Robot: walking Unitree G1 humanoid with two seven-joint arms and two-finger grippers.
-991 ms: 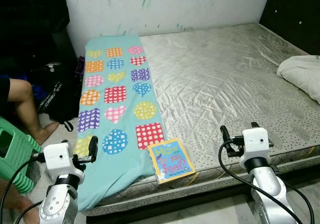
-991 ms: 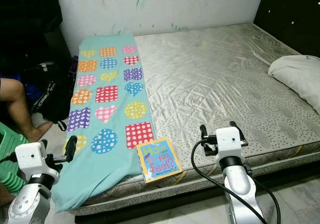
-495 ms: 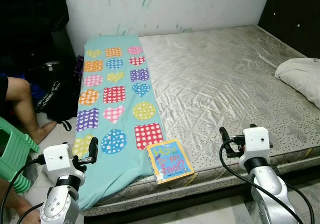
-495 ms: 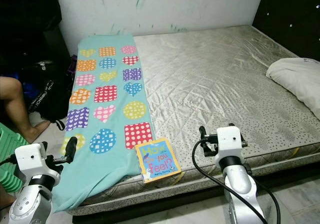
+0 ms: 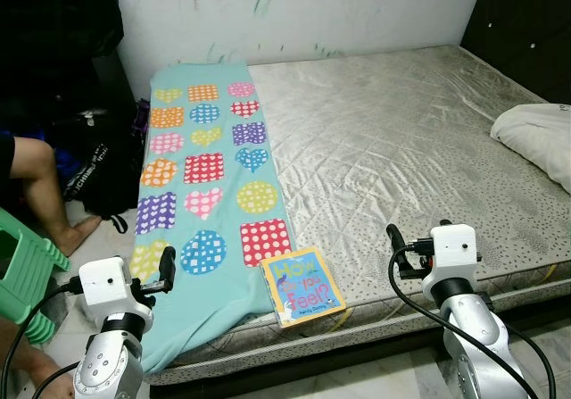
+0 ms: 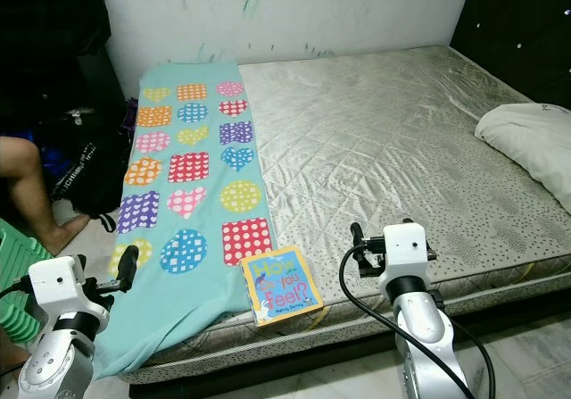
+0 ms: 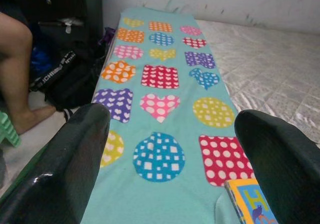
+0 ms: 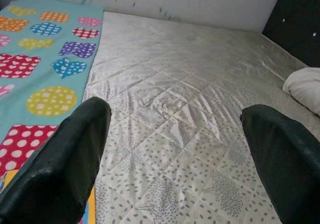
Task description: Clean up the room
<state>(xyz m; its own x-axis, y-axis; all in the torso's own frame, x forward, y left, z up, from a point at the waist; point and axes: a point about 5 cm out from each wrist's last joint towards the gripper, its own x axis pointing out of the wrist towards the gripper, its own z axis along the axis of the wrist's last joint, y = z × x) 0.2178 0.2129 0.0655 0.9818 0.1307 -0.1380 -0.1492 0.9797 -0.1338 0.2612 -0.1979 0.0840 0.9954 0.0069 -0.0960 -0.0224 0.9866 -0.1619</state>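
The left gripper [image 7: 170, 149] has its two black fingers [image 7: 70, 169] spread wide with nothing between them, held off the near left corner of the bed over the hanging edge of a turquoise blanket [image 5: 205, 176] printed with dotted hearts, circles and squares. The right gripper [image 8: 175, 154] is likewise spread wide and empty, raised at the mattress's near edge, to the right of a children's picture book [image 5: 304, 285]. The book lies flat on the near edge of the bare quilted mattress [image 5: 393, 140], its left side touching the blanket's edge. The blanket runs in a long strip down the mattress's left side from the wall to the near edge, where it droops over. A white pillow [image 5: 535, 136] sits at the far right. Left of the bed, a black bag [image 5: 94, 171] rests on the floor beside a seated person's leg [image 5: 45, 189] and a green plastic stool [image 5: 27, 270].
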